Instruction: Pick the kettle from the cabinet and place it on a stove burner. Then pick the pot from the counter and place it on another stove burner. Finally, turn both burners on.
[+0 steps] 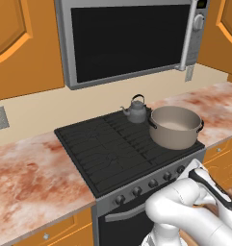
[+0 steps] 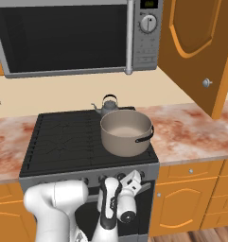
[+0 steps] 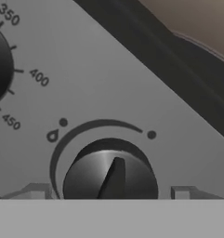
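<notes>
Kettle and pot are seen on the black gas cooktop (image 1: 103,153), set in a reddish-brown marbled stone counter (image 1: 31,178). At the back right burner stands the small dark grey metal kettle (image 1: 135,110); just in front and to its right sits the large round grey-beige pot (image 1: 175,126). Lower, a dark ribbed stove knob (image 3: 111,179) on the steel front panel is framed closely between the gripper's (image 3: 111,193) pale finger tips (image 3: 34,190), which are spread apart on either side.
</notes>
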You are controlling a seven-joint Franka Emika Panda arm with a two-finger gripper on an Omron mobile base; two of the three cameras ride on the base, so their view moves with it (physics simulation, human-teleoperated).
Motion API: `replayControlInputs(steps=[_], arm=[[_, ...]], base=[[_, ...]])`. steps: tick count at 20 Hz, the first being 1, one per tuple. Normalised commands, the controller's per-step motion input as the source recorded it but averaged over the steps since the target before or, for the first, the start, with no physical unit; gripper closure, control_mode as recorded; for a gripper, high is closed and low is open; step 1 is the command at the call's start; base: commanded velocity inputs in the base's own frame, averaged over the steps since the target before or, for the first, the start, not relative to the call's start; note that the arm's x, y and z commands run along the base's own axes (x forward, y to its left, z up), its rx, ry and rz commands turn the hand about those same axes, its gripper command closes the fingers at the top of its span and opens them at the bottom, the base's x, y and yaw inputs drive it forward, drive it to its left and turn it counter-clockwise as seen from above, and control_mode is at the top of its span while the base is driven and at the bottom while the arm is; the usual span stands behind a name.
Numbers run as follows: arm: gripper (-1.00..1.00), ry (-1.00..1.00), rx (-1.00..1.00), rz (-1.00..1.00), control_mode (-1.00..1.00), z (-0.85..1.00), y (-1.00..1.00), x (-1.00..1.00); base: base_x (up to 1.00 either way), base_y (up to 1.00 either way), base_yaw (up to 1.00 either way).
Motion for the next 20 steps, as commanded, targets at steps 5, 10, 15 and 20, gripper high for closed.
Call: replayControlInputs(steps=[5,10,15,20], arm=[[-1.0,-0.06,-0.05,0.0,-1.0,0.07,0.0,-0.05],[-1.0,-0.04,-0.06,0.0,-1.0,0.05,0.0,-0.06],[1.0,0.0,-0.07,0.0,-1.0,0.01,0.04,-0.01],[1.0,0.0,-0.06,0.0,-1.0,0.01,0.05,0.0]], base=[[0.0,0.0,0.0],[0.0,0.0,0.0],[0.0,0.0,0.0],[0.0,0.0,0.0]])
